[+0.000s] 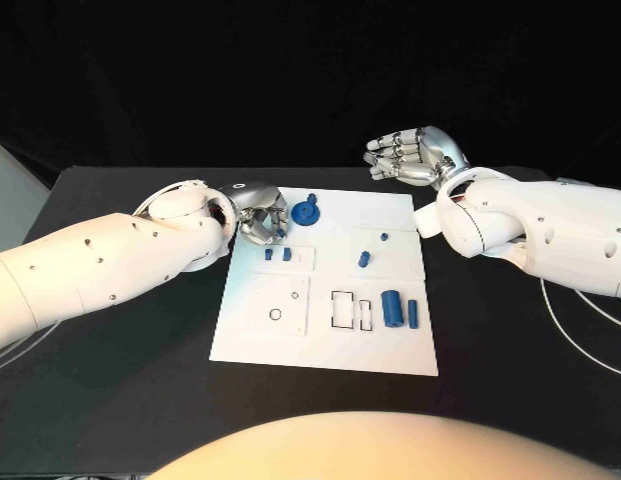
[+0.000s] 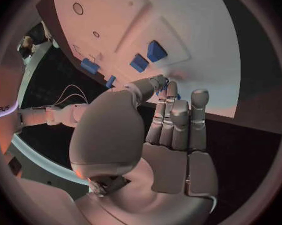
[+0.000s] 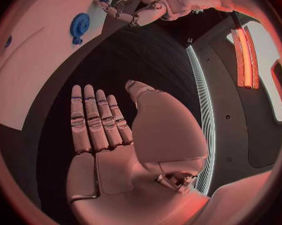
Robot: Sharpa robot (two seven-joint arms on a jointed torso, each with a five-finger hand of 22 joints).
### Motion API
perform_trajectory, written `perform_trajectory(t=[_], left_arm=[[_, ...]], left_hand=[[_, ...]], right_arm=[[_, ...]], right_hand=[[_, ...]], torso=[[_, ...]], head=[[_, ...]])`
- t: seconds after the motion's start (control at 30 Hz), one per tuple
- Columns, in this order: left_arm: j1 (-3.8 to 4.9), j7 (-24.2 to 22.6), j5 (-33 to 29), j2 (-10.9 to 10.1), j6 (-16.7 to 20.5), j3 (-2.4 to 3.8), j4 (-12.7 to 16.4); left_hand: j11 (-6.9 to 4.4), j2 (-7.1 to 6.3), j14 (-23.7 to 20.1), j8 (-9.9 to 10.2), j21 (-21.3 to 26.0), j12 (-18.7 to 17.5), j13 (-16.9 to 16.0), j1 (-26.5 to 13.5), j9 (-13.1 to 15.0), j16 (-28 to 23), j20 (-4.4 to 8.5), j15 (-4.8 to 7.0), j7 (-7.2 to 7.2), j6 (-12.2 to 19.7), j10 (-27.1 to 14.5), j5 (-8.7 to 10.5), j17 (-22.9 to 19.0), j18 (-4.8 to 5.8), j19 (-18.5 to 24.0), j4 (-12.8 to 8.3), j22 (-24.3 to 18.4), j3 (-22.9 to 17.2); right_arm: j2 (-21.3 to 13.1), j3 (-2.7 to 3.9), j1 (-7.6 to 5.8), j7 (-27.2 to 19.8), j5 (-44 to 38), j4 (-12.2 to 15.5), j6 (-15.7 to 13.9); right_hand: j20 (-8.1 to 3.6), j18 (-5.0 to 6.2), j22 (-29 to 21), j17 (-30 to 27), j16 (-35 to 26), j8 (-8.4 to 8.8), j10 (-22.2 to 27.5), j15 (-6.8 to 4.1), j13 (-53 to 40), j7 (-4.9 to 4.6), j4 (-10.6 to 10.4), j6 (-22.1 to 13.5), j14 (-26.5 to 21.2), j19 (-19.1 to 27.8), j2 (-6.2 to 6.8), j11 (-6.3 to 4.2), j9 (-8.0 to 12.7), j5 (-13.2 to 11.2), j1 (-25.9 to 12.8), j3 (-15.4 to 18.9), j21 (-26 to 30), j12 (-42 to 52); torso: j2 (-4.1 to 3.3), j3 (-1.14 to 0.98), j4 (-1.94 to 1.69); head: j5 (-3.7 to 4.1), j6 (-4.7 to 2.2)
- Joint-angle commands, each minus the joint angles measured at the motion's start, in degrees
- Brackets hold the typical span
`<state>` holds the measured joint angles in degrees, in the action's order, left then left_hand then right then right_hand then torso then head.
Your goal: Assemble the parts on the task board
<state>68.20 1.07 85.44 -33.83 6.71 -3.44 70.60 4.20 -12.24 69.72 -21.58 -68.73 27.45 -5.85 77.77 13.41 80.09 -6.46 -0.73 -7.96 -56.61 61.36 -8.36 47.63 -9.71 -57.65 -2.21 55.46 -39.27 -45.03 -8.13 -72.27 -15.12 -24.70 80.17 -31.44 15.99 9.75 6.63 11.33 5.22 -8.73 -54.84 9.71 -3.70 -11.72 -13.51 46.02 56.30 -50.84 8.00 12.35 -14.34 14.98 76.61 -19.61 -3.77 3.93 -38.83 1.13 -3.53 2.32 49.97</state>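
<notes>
The left hand (image 1: 258, 216) is hovering over the task board's (image 1: 325, 340) far left corner, fingers curled together; whether it is pinching anything cannot be told. Just beside it a round blue gear-like part (image 1: 306, 212) is sitting on the board. Two small blue parts (image 1: 277, 254) are lying nearer, and two blue cylinders (image 1: 404, 309) are resting toward the right edge. The right hand (image 1: 414, 155) is hanging off the board's far right corner, fingers extended and holding nothing.

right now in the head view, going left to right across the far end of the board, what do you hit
left hand → round blue part → bare far corner of the task board → right hand
</notes>
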Motion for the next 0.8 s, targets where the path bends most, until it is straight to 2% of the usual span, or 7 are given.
perform_trajectory(t=[0.03,0.53,0.8], left_arm=[[-0.05,-0.1,0.3,0.4,-1.0,-0.14,-0.2],[-0.05,0.5,0.8,1.1,-0.9,-0.31,-0.7],[-0.05,1.4,1.0,1.4,-2.1,-0.32,-0.9]], left_hand=[[0.07,0.28,0.3,0.3,0.0,-0.2,0.1,-0.2,-0.1,0.1,-0.24,-0.01,0.05,-0.4,0.3,0.06,0.0,0.82,-0.1,-0.1,0.0,0.3],[0.07,0.39,0.4,0.3,-0.1,-0.3,0.0,-0.1,0.0,0.1,-0.24,-0.01,0.04,-0.5,0.4,0.07,0.1,0.85,-0.2,-0.1,0.2,0.3],[0.05,0.51,0.4,0.4,-0.1,-0.4,0.0,0.0,0.0,0.2,-0.23,0.00,0.04,-0.6,0.5,0.09,0.1,0.85,-0.2,-0.2,0.2,0.2]], right_arm=[[0.0,0.01,0.02,-0.6,-0.2,0.0,0.8],[0.0,0.01,0.02,-0.6,-0.2,0.0,0.8],[0.0,0.01,0.02,-0.6,-0.2,0.0,0.8]], right_hand=[[0.05,0.72,0.0,-0.1,-0.2,0.18,-0.4,0.06,0.1,-4.01,0.2,0.3,0.3,0.4,-0.40,-0.05,0.1,0.3,-0.4,-0.1,0.0,-0.3],[0.05,0.72,0.0,-0.1,-0.2,0.18,-0.4,0.06,0.1,-4.01,0.2,0.3,0.3,0.4,-0.40,-0.05,0.1,0.3,-0.4,-0.1,0.0,-0.3],[0.05,0.72,0.0,-0.1,-0.2,0.18,-0.4,0.06,0.1,-4.01,0.2,0.3,0.3,0.4,-0.40,-0.05,0.1,0.3,-0.4,-0.1,0.0,-0.3]], torso=[[-0.06,0.01,0.01],[-0.07,-0.02,0.02],[-0.04,-0.03,0.06]], head=[[0.04,-0.06],[0.11,-0.02],[0.09,0.01]])
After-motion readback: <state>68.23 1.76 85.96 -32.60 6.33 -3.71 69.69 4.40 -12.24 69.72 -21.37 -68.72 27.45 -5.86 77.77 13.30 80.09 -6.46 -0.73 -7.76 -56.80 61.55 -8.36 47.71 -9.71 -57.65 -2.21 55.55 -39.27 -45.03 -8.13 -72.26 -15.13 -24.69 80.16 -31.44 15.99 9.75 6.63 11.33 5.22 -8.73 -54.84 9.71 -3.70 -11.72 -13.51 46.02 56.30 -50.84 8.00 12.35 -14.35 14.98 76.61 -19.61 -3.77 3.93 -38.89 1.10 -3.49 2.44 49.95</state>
